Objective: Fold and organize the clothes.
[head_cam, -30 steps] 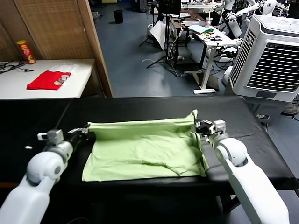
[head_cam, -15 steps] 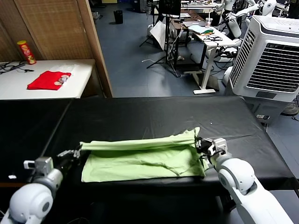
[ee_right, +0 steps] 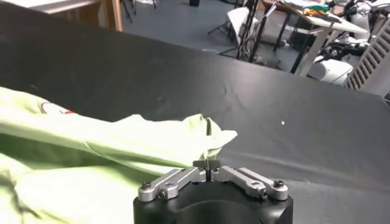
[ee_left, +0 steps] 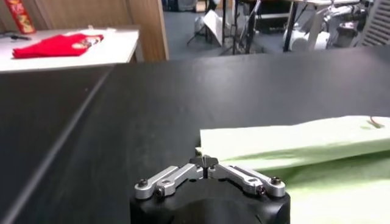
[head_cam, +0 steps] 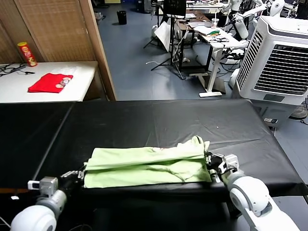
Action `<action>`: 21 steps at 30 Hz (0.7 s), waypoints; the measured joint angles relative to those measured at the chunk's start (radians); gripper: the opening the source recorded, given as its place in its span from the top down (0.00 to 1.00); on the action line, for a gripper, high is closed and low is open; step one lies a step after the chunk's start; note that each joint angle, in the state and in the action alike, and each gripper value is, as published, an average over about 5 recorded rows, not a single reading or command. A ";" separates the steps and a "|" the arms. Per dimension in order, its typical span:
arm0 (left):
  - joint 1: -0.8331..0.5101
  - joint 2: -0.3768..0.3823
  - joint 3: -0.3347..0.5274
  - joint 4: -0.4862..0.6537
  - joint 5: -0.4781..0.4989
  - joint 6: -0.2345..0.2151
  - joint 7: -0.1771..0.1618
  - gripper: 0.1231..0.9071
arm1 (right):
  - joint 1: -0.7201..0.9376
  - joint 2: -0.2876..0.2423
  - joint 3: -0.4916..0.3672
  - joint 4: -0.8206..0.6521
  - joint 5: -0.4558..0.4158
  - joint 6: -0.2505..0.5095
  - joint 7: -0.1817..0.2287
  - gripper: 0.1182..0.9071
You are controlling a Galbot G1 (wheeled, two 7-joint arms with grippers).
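Note:
The pale yellow-green T-shirt (head_cam: 144, 166) (ee_left: 292, 143) (ee_right: 91, 158) lies folded in half along the near edge of the black table (head_cam: 144, 120), its upper layer brought forward over the lower one. My left gripper (head_cam: 79, 174) (ee_left: 205, 161) is at the shirt's left corner, fingertips pressed together right at the cloth's edge. My right gripper (head_cam: 211, 162) (ee_right: 207, 164) sits at the right corner, shut with a tuft of the fabric running down into its tips. A small red-and-white print (ee_right: 55, 109) shows on the upper layer.
A bright red cloth (head_cam: 49, 82) (ee_left: 58, 44) and a red can (head_cam: 26, 53) lie on the white side table at the far left. A large air cooler (head_cam: 279, 53) stands at the right, beyond the table. Desks and stands fill the background.
Both grippers drew the shirt's far edge toward the table's near edge, laying it over the near half. Both arms pulled back toward my body.

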 joint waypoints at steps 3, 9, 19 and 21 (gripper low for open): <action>0.015 -0.008 -0.010 -0.022 -0.013 0.016 -0.002 0.56 | -0.027 -0.003 0.033 0.042 0.038 0.000 -0.002 0.58; 0.000 -0.024 -0.023 -0.051 -0.063 0.019 -0.016 0.19 | -0.019 0.022 0.066 0.066 0.066 0.001 0.014 0.20; -0.195 -0.051 0.047 0.097 -0.112 -0.022 -0.038 0.14 | 0.160 0.099 -0.034 -0.123 -0.036 0.089 -0.019 0.14; -0.225 -0.054 0.055 0.139 -0.129 -0.025 -0.036 0.14 | 0.188 0.107 -0.048 -0.157 -0.045 0.099 -0.025 0.14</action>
